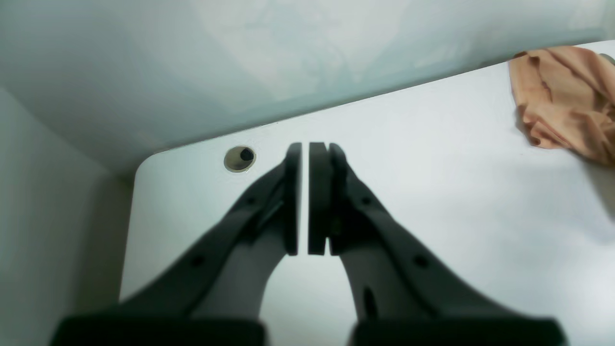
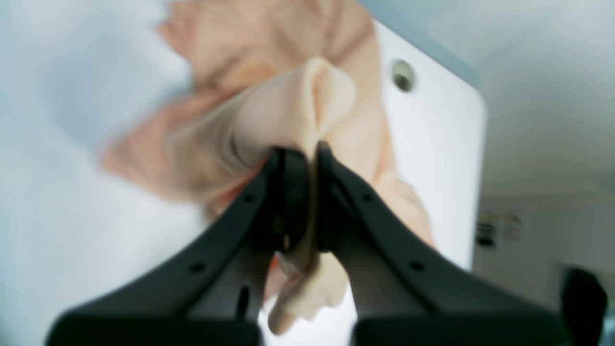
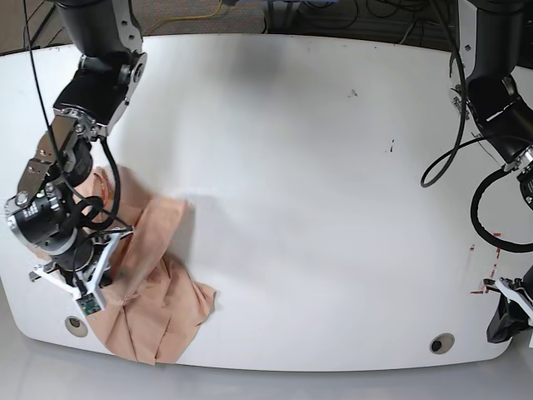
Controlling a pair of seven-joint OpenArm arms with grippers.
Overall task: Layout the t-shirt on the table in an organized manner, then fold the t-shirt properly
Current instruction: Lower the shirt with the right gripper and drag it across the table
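The peach t-shirt [image 3: 162, 287] lies crumpled near the front left corner of the white table [image 3: 291, 208]. My right gripper [image 2: 312, 154] is shut on a fold of the t-shirt [image 2: 269, 96], and pinched cloth bulges out above and below its jaws. In the base view that gripper [image 3: 107, 254] sits over the shirt's left side. My left gripper [image 1: 304, 146] is shut with nothing in it, high over the table [image 1: 432, 168] by its far right corner [image 3: 510, 312]. From there the t-shirt [image 1: 562, 101] shows as a rumpled heap well off to the side.
A round grommet hole [image 1: 239, 158] shows just beside the left gripper's tips, close to the rounded table corner. Another hole [image 3: 76, 326] sits by the shirt at the front left. Red marks [image 3: 487, 287] and dangling black cables [image 3: 454, 158] are at the right.
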